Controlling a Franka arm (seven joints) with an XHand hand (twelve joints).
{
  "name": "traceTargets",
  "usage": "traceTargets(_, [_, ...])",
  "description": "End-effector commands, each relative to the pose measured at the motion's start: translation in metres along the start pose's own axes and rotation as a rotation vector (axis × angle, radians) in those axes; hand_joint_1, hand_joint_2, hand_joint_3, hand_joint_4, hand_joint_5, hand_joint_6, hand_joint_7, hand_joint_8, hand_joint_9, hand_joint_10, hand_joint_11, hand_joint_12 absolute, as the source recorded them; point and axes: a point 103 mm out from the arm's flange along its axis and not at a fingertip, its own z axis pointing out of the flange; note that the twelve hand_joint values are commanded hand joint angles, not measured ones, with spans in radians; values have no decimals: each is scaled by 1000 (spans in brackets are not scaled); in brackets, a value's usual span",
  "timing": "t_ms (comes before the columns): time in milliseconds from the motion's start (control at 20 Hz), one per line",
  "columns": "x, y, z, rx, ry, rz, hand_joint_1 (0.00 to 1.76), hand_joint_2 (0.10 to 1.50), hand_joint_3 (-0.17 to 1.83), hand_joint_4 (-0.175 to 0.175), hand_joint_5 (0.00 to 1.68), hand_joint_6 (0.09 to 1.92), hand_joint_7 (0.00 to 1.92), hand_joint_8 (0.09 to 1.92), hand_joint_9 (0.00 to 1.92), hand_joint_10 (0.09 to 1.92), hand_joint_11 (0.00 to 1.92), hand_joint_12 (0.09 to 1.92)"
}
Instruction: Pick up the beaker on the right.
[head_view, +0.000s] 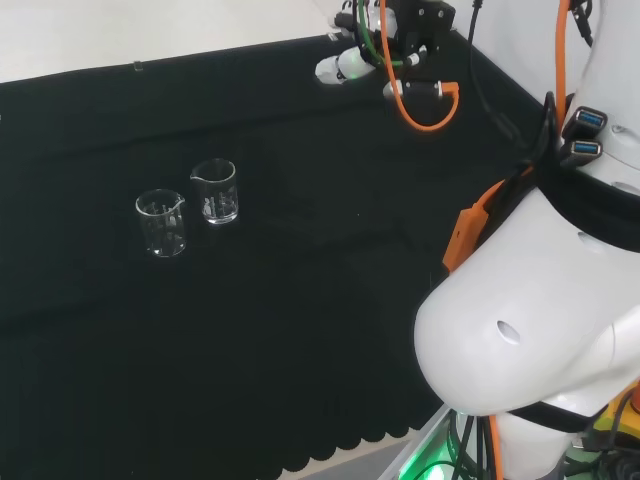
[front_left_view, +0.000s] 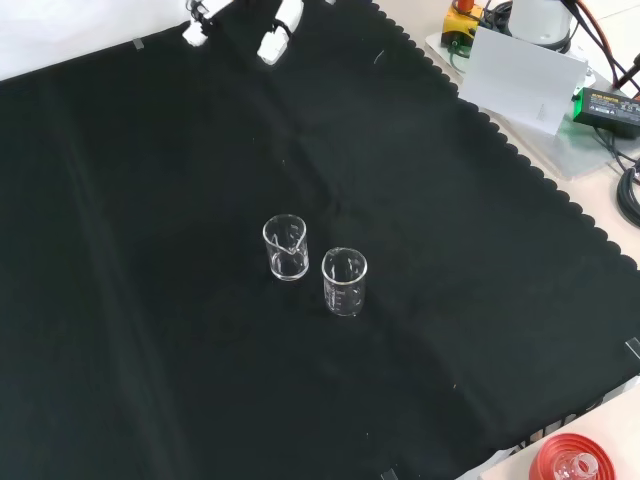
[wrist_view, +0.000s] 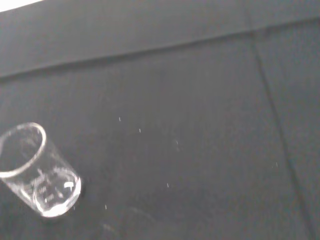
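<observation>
You have two clear beakers, one (head_view: 215, 191) beside the other (head_view: 162, 223), standing well apart from the hand (head_view: 345, 62); it is open and empty.

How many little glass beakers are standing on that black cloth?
2, side by side mid-cloth. In the front view, one beaker is on the left and the other beaker stands just right of it, slightly nearer the camera. Both are upright.

A bench under black cloth (front_left_view: 150, 350) is carrying two clear glass beakers (front_left_view: 286, 247) (front_left_view: 345, 282), standing upright just beside each other.
</observation>
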Motion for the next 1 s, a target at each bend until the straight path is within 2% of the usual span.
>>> traceTargets(50, [3, 52, 87, 49, 51, -127, 732, 902, -67, -76, 220, 87, 137, 661, 240, 750, 0, 1115])
traceTargets(350, [10, 67, 112, 77, 97, -144, 761, 920, -174, -79, 213, 87, 128, 695, 256, 737, 0, 1131])
traceTargets(550, [18, 71, 126, 85, 125, -178, 761, 914, -175, -80, 210, 87, 120, 692, 245, 734, 0, 1136])
traceTargets(700, [22, 73, 135, 94, 176, -206, 761, 911, -175, -80, 209, 87, 114, 690, 239, 733, 0, 1137])
traceTargets(1000, [28, 75, 154, 120, 210, -254, 757, 898, -175, -79, 209, 87, 109, 687, 227, 731, 0, 1125])
